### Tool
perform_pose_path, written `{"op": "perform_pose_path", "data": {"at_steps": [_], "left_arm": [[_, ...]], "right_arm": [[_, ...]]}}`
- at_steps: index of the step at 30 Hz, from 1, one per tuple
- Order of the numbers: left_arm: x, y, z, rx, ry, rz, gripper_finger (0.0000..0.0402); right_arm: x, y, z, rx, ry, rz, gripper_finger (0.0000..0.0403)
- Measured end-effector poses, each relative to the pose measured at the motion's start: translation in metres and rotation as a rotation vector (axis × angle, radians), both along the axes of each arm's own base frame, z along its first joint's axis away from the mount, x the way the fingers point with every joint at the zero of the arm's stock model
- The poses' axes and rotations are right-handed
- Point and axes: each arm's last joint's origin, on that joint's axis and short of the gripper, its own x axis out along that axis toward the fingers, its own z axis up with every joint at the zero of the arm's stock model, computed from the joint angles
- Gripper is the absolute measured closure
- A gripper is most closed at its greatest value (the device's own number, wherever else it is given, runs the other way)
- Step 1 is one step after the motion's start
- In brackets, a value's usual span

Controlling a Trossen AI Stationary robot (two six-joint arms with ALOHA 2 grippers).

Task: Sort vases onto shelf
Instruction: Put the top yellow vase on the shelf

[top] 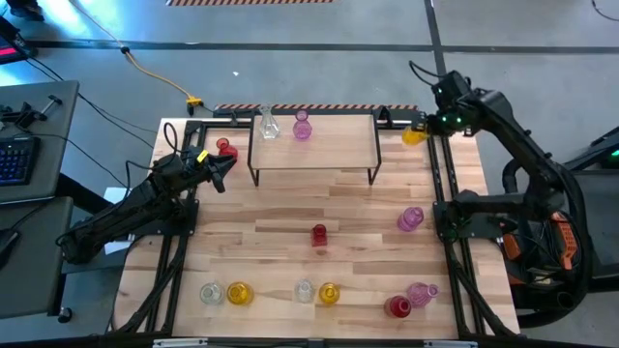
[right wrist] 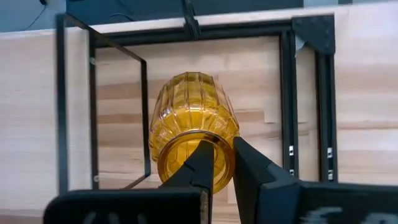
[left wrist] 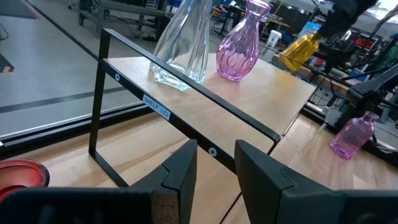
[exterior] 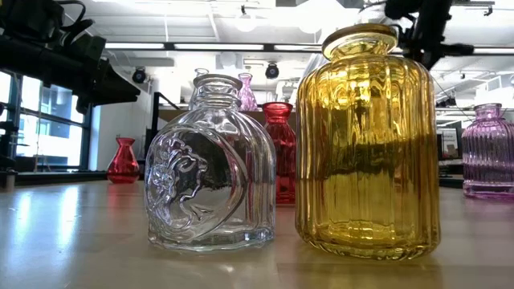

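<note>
- Just off the shelf's (top: 314,150) right end, the right gripper (right wrist: 216,163) hangs in the air, fingers pinched on the rim of an amber vase (top: 414,135).
- That vase points neck-up into the fingers, body hanging away from them, so its long axis runs straight out from the gripper.
- The shelf sits to the vase's left; the right arm is clearly nearer that free end.
- On the shelf's far-left part: a clear vase (top: 268,124) and a pink vase (top: 302,127).
- The left gripper (left wrist: 216,171) waits off the shelf's left end, fingers partly apart, holding nothing.
</note>
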Motion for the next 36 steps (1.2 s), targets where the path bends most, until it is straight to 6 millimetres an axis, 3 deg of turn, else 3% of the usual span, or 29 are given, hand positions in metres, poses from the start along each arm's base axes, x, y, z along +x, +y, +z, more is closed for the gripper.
{"op": "perform_pose_path", "data": {"at_steps": [10, 17, 26, 36], "left_arm": [[0.000, 0.000, 0.000, 0.000, 0.000, 0.000, 0.0300], [0.000, 0.000, 0.000, 0.000, 0.000, 0.000, 0.0300], [0.000, 0.000, 0.000, 0.000, 0.000, 0.000, 0.0300], [0.000, 0.000, 0.000, 0.000, 0.000, 0.000, 0.0300]], "right_arm": [[0.029, -0.016, 0.048, -0.057, 0.019, 0.122, 0.0386], [0.061, -0.034, 0.067, -0.076, 0.053, 0.220, 0.0386], [0.111, -0.058, 0.071, -0.084, 0.082, 0.373, 0.0386], [0.165, -0.063, 0.065, -0.126, 0.114, 0.611, 0.0386]]}}
